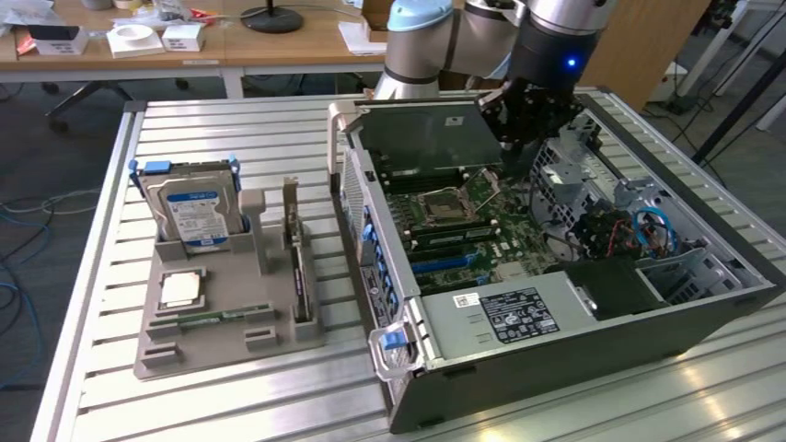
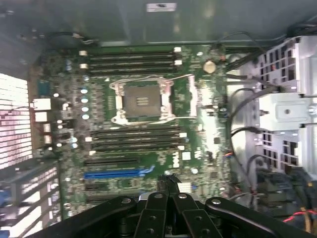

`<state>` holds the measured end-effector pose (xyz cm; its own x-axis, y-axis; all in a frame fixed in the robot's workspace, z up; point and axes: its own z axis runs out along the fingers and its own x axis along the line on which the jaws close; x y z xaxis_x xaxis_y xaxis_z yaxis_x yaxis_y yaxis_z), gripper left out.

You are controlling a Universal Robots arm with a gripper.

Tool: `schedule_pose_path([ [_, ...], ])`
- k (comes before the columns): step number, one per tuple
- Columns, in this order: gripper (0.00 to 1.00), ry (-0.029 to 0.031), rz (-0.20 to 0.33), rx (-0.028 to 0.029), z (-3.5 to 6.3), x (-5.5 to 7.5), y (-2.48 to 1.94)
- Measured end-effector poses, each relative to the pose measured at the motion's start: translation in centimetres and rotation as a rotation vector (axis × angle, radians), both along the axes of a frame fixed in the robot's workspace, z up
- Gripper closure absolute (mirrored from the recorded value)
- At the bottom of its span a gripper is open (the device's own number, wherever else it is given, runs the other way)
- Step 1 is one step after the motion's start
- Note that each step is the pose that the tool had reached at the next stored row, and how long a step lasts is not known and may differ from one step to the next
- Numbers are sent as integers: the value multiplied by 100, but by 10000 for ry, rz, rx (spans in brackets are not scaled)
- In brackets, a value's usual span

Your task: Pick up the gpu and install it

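The gpu [image 1: 298, 267] looks like a thin dark card standing on edge in the grey holder [image 1: 221, 313], at the exterior view's left of the open computer case [image 1: 540, 368]. My gripper [image 1: 517, 152] hangs over the far part of the case, well away from the gpu. Its black fingers [image 2: 168, 198] are drawn together, shut on nothing I can see. Below them lies the green motherboard [image 2: 198, 129] with the empty processor socket [image 2: 142, 99] and a blue card slot [image 2: 116, 173].
The holder also carries a hard drive [image 1: 190, 207], a processor [image 1: 182, 288] and a memory stick [image 1: 221, 318]. Inside the case are cables [image 1: 645, 230], a drive cage [image 2: 287, 114] and the power supply [image 1: 516, 313]. A desk [image 1: 184, 46] stands behind the slatted table [image 1: 209, 129].
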<state>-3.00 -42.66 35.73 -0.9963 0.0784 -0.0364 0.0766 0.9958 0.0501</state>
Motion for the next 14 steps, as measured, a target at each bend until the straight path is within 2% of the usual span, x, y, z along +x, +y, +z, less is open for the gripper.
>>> schedule_pose_path([
  [9,90,0,1,1,-2,-405,0],
  [14,90,0,1,0,-2,-413,0],
])
